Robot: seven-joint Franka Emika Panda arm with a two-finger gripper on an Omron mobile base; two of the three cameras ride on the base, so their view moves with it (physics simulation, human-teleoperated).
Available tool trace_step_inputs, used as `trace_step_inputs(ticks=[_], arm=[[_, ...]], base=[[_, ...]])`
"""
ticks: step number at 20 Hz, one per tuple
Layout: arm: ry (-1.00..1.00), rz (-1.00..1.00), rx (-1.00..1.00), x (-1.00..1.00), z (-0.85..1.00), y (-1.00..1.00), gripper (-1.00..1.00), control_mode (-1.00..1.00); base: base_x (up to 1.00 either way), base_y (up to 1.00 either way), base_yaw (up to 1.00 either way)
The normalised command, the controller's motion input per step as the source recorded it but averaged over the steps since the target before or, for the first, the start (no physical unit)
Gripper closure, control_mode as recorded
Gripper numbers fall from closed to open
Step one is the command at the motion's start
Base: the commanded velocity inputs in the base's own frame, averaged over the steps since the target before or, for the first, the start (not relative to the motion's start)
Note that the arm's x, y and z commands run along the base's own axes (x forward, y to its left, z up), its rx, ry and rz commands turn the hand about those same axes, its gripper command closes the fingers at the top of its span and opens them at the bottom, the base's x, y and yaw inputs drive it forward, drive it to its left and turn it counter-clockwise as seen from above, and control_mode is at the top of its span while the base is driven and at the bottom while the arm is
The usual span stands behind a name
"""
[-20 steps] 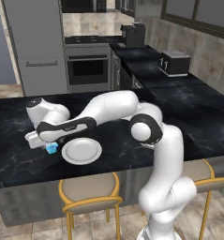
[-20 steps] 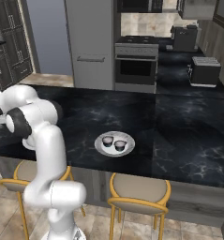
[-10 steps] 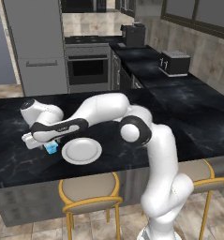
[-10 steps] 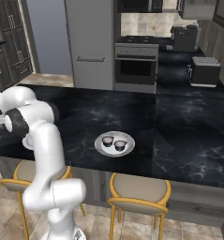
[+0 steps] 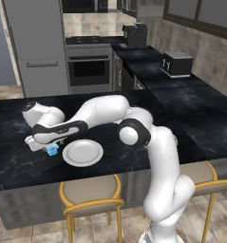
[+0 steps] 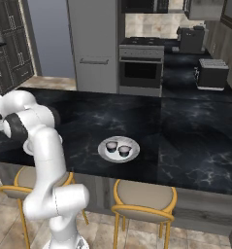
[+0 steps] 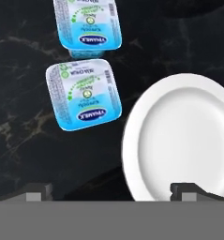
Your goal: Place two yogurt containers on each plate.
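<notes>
Arm withdrew slightly; fingers [image 7: 108,190] spread.

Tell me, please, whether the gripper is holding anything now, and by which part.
Nothing is held. The gripper is open, its tips apart above the counter, with the two light blue yogurt containers and the empty plate lying untouched.

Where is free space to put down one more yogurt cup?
The near plate is bare all over. Two blue yogurt cups lie close together on the counter beside it. The other plate already carries two dark cups, leaving only its rim free.
</notes>
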Motion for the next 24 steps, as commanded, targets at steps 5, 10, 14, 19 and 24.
trace_step_inputs(ticks=[5, 10, 14, 19, 24], arm=[[0.00, 0.01, 0.04, 0.05, -0.19, -0.13, -1.00, -1.00], [-0.01, 0.02, 0.11, 0.15, -0.14, 0.00, -1.00, -1.00], [0.00, 0.03, 0.11, 0.26, -0.12, 0.02, -1.00, -1.00], [-0.02, 0.00, 0.01, 0.30, -0.11, 0.00, -1.00, -1.00], [0.00, 0.01, 0.00, 0.20, -0.03, 0.09, -1.00, -1.00]], base=[[0.00, 0.00, 0.00], [0.00, 0.00, 0.00], [0.00, 0.00, 0.00], [0.00, 0.00, 0.00], [0.00, 0.00, 0.00]])
